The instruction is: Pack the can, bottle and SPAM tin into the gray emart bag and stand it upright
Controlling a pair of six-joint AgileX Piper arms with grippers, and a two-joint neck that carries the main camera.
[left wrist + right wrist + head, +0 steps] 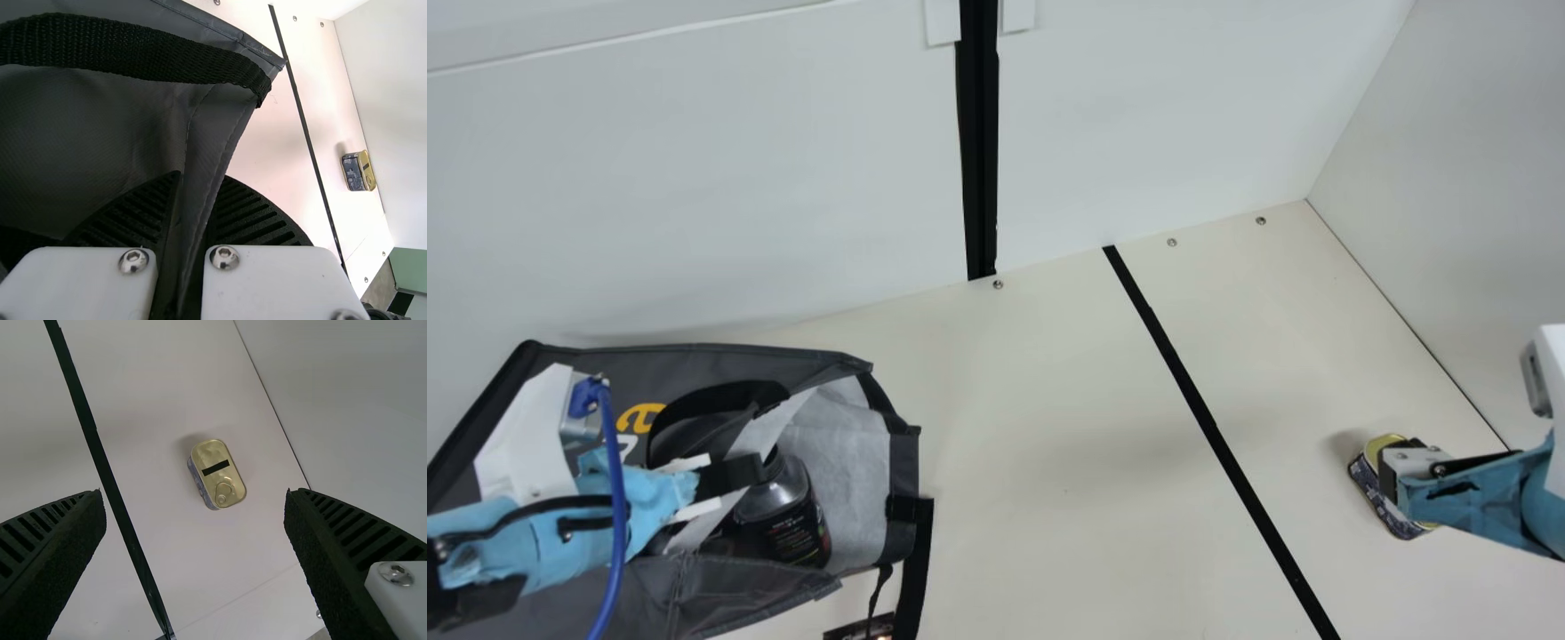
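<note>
Two grippers are observed over the cream bench (1067, 400). The right gripper (1398, 464) is open, its fingers (63, 547) wide apart. The SPAM tin (218, 475) rests on the bench with its gold pull-ring lid facing up. In the right wrist view it lies ahead of the fingertips and within the gap between them — touching neither finger. In the main view the gripper partly covers the tin; the height between the two cannot be told.

The left gripper (754, 473) is closed on a fold of the gray emart bag (783, 359); the left wrist view confirms the fabric pinched between its two ribbed fingers. The bag lies on its side, its mouth toward the main view's right. The bottle (784, 524) is inside the mouth, tilted, its neck just beside the left gripper; contact between them cannot be confirmed. A black webbing handle (133, 50) crosses the bag near that gripper.

A black strip (1209, 422) runs along the bench between bag and tin. One dark printed item (858, 629), cut off at the main view's bottom edge, lies beside a black strap (912, 569) — whether it is the can cannot be told.
</note>
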